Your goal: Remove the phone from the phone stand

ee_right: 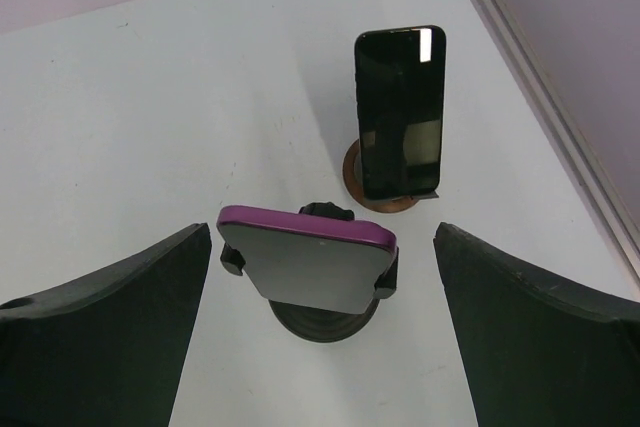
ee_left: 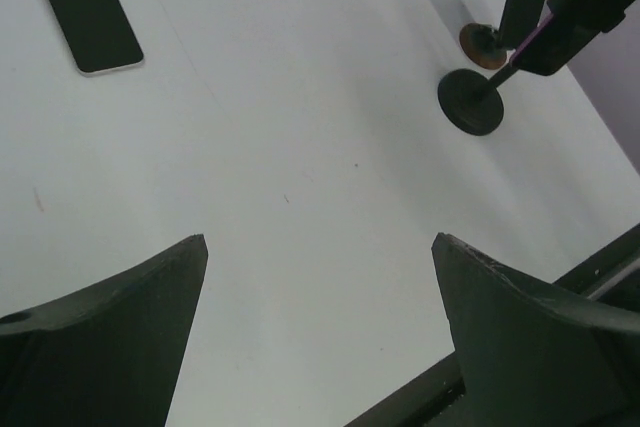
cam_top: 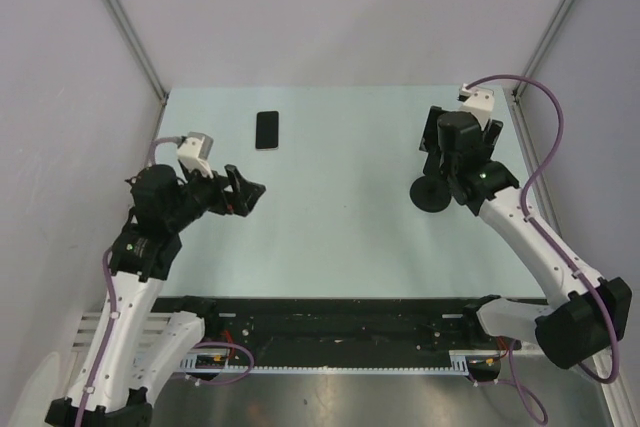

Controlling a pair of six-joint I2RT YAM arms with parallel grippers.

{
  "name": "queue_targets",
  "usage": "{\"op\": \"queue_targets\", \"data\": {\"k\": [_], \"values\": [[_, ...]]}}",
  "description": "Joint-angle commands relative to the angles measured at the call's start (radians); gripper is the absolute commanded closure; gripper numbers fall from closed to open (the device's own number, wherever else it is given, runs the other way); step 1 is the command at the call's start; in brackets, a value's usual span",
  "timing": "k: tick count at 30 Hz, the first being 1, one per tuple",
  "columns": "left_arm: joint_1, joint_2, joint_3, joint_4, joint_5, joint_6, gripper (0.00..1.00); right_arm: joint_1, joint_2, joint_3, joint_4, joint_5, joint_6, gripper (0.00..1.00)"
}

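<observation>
Nothing has yet been lifted on the right side of the bench (ee_left: 300,127); the purple phone (ee_right: 305,267) sits clamped in the cradle of the black stand (ee_right: 318,325), and just beyond it, at 1 o'clock, a dark phone (ee_right: 400,112) stands upright on a brown stand (ee_right: 352,179); the right hand (ee_right: 322,232) hangs over the purple phone, fingers spread wide to either side and touching nothing; the left hand (ee_left: 320,242) is spread just as wide and empty, over bare bench. A flat phone (cam_top: 267,130) lies at 11 o'clock in the overhead view, well apart from both stands; whether it counts as a finished part of the job I cannot tell. As I judge it, what is left is to close on the purple phone, free it from the cradle and set it down.

The overhead view shows only the black stand's round base at 3 o'clock, both standing phones being hidden under the right arm; both wrist views show them seated; the left wrist view takes in the flat phone at 10 o'clock and both stands at 2 o'clock together.
</observation>
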Motion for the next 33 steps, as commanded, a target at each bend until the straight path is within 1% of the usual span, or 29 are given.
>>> {"op": "queue_targets", "data": {"k": [1,4,9,13,16,20,23,24,26,27,29,30,32,33], "values": [[-0.043,-0.042,-0.134,0.144,0.065,0.014,0.0,-0.001,0.055,0.041,0.084,0.094,0.028,0.0],[-0.059,-0.053,-0.237,0.21,0.044,0.008,0.0,0.0,0.086,0.041,0.098,0.115,0.043,0.0],[-0.1,-0.056,-0.354,0.29,-0.013,0.011,0.0,0.016,0.121,0.041,0.125,0.15,0.054,0.0],[-0.126,-0.041,-0.363,0.299,-0.032,0.019,0.0,0.017,0.185,0.039,0.15,0.23,0.045,0.0],[-0.152,-0.036,-0.36,0.305,-0.049,0.03,0.0,0.022,0.199,0.039,0.157,0.258,0.048,0.0],[-0.172,-0.033,-0.365,0.305,-0.056,0.028,0.0,0.04,0.201,0.039,0.154,0.293,0.051,0.07],[-0.186,-0.032,-0.366,0.308,-0.056,0.028,0.0,0.05,0.198,0.039,0.145,0.286,0.032,0.18],[-0.189,-0.029,-0.366,0.307,-0.058,0.03,0.0,0.059,0.195,0.039,0.144,0.278,0.025,0.29],[-0.198,-0.027,-0.365,0.307,-0.055,0.031,0.0,0.072,0.186,0.038,0.141,0.255,0.005,0.42],[-0.201,-0.023,-0.363,0.307,-0.052,0.037,0.0,0.082,0.176,0.039,0.139,0.246,0.0,0.56],[-0.217,-0.016,-0.359,0.307,-0.035,0.037,0.0,0.106,0.163,0.038,0.147,0.209,-0.021,0.68],[-0.223,-0.009,-0.35,0.307,-0.026,0.034,0.0,0.114,0.146,0.035,0.151,0.191,-0.029,0.79],[-0.25,0.003,-0.334,0.308,-0.012,0.031,0.0,0.134,0.124,0.03,0.17,0.099,-0.061,0.85],[-0.261,0.019,-0.316,0.31,-0.01,0.03,0.0,0.143,0.114,0.028,0.177,0.067,-0.069,0.91]]}}
